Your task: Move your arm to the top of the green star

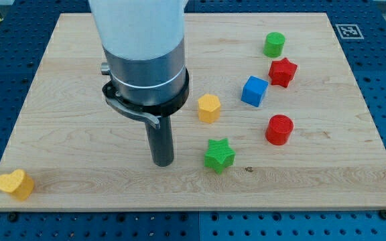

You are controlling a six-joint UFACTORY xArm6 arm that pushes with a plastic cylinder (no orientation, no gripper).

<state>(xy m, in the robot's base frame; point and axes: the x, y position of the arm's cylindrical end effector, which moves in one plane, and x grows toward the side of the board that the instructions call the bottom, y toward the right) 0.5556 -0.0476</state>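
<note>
- One step seems to remain: the rod's tip (163,163) rests on the board just to the view's left of the green star (218,155), level with it and apart from it, not above it.
- No claw exists on this arm; it ends in a plain dark rod, so nothing spreads, presses together or pinches.
- The green star lies in the lower middle of the wooden board (72,167), untouched by the tip as far as the view shows.
- Judged from this, the tip has yet to travel up the view and to the right, to reach the bare strip just above the green star.
- That strip is narrow: the yellow hexagon block (208,108) stands just above the green star and a little to its left, so the tip should slip in between the two without nudging either.
- To the right of the green star, the red cylinder (279,130) sits near; the blue cube (254,91), red star (282,71) and green cylinder (274,44) stand further up and to the right.
- Left of the green star, past the rod, the board looks open as far as the yellow heart (15,184) at the bottom-left corner.
- Below the green star, the board's bottom edge is near, leaving little room there.
</note>
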